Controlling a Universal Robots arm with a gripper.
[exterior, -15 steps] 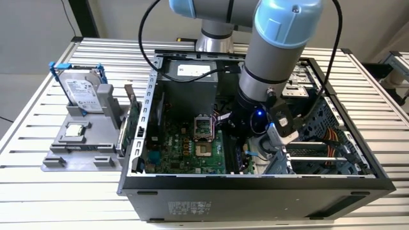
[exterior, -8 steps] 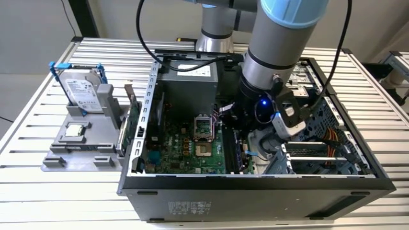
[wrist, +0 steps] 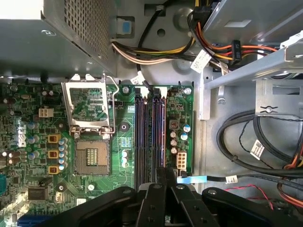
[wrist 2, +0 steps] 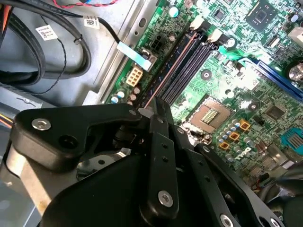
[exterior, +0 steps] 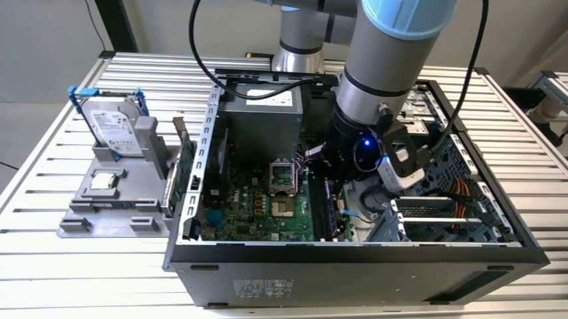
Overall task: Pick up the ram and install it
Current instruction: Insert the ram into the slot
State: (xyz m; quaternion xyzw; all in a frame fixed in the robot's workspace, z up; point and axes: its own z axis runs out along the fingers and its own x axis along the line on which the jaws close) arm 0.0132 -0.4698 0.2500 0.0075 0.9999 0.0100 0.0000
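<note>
The ram (wrist 2: 170,66) is a thin dark stick seen edge-on, standing in the outer of the black memory slots (wrist: 144,137) on the green motherboard (exterior: 244,206). In the first wrist view the ram (wrist: 160,137) runs from the fingers toward the power supply. My gripper (wrist 2: 152,112) is down inside the open computer case (exterior: 355,259), its black fingers (wrist: 163,182) closed together over the middle of the ram. In the exterior view the gripper (exterior: 342,199) hangs low over the ram (exterior: 326,203), beside the empty processor socket (exterior: 281,176).
A grey power supply (exterior: 257,126) stands behind the slots. Cable bundles (wrist: 246,142) and a metal drive cage (exterior: 443,199) crowd the exterior view's right. Outside the case, a grey stand (exterior: 106,199) holds a hard drive (exterior: 116,129), a silver chip (exterior: 105,179) and a green card (exterior: 182,166).
</note>
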